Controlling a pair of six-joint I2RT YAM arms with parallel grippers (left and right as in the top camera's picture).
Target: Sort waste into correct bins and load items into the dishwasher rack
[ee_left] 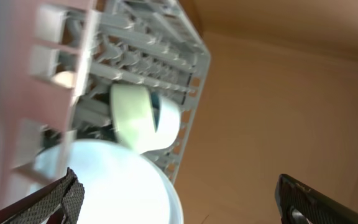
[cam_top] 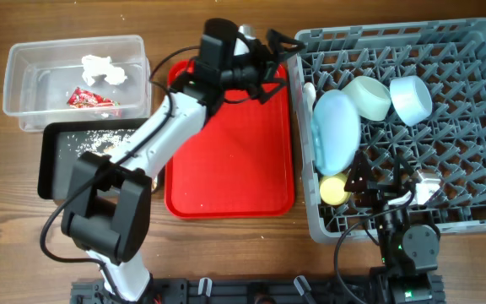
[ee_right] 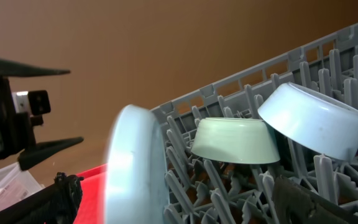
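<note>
The grey dishwasher rack [cam_top: 454, 160] holds a light blue plate [cam_top: 336, 128] on edge, a pale green dish [cam_top: 369, 97], a light blue bowl [cam_top: 410, 99], a yellow cup [cam_top: 334, 190] and a white spoon [cam_top: 308, 91]. My left gripper [cam_top: 281, 46] is open and empty beside the rack's far left corner. Its wrist view shows the plate [ee_left: 117, 183] and green dish [ee_left: 135, 115] between open fingers [ee_left: 185, 205]. My right gripper [cam_top: 384, 180] is open and empty, low over the rack's front, facing the plate [ee_right: 132, 168], green dish [ee_right: 235, 140] and bowl [ee_right: 309, 118]. No carrot stub shows.
A clear tub [cam_top: 24, 84] at the far left holds a white tissue [cam_top: 101, 69] and a red wrapper [cam_top: 87, 100]. A black tray [cam_top: 53, 160] with pale crumbs [cam_top: 91, 139] lies in front of it. A red serving tray [cam_top: 226, 160] lies under my left arm.
</note>
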